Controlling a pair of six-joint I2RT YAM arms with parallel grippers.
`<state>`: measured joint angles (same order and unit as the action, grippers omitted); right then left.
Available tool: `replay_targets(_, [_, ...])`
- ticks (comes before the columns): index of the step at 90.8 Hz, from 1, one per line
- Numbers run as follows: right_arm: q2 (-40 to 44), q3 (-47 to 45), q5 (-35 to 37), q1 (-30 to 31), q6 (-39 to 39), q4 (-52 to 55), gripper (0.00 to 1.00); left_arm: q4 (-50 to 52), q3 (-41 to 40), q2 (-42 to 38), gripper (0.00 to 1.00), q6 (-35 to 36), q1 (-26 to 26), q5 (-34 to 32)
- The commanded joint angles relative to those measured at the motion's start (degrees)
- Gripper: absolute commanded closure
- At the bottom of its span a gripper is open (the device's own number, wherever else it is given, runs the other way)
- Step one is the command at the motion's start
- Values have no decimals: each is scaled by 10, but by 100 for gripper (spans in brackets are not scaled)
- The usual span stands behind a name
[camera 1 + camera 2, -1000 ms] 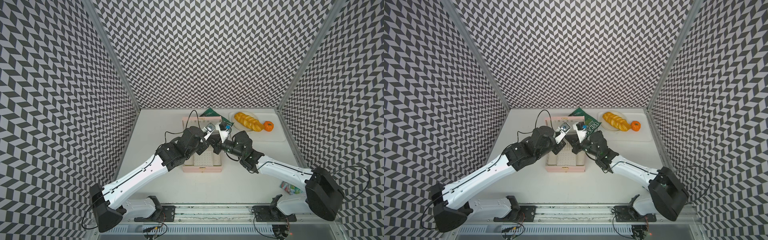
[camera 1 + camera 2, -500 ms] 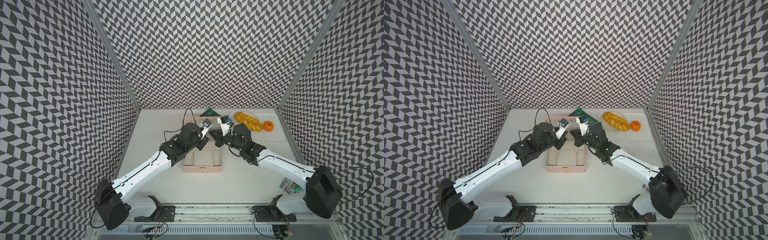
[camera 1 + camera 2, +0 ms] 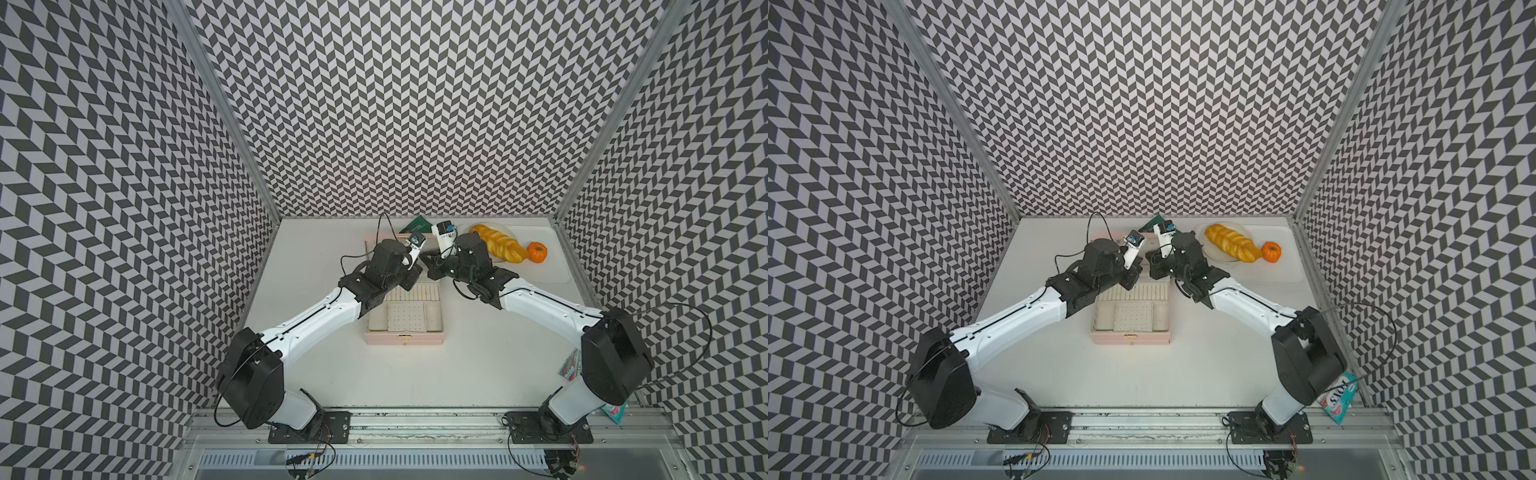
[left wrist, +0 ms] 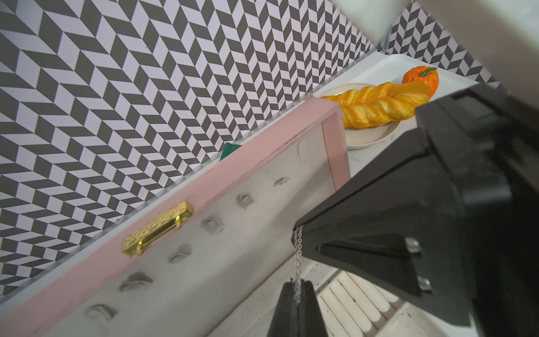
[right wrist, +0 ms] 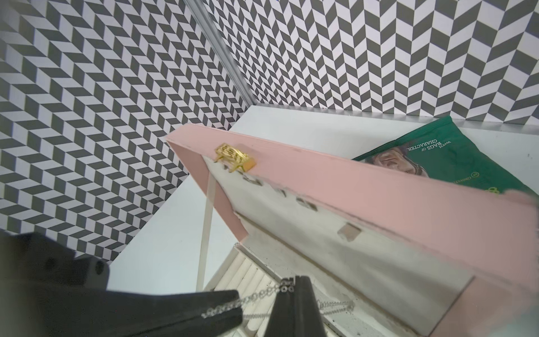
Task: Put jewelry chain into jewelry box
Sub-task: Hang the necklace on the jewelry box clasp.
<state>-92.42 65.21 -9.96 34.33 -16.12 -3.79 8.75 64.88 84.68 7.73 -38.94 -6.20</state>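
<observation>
Silvery links of the jewelry chain [image 4: 297, 262] in the left wrist view, strung taut from the left pincer [image 4: 296, 306], shut tight on them, to the tip of the right pincer [image 4: 300, 233], likewise clamped. Behind, the jewelry box [image 4: 239, 172], lid raised, hooks [image 4: 213, 226] bare.

In the right wrist view, the chain held above the ring rolls [image 5: 248, 274], with a loose tail hanging past the right pincer. Whether touching the lining, unclear. Judged unfinished: lowering and release left to do.

In both top views, box open mid-table [image 3: 478, 374], both wrists crowded over its back half. Little room there: upright lid just behind, green bag [image 3: 417, 225] at the far edge, braided bread [image 3: 498, 245] and small pumpkin [image 3: 537, 252] toward the far right corner. Bare table along the left edge.
</observation>
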Motion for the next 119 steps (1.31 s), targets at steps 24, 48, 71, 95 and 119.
replay_targets(24, [-12,8,21,-25,-7,10,100,-48,44,34,100,-22,13,40])
replay_targets(48, [-35,46,19,-32,-13,26,100,-55,75,62,100,-27,20,54])
replay_targets(71, [-49,64,26,-37,-23,26,100,-56,92,76,100,-29,29,65])
replay_targets(95, [-47,65,36,-47,-42,27,100,-54,105,90,100,-27,32,69])
replay_targets(119, [-55,70,30,-50,-47,26,100,-56,113,100,100,-30,35,69])
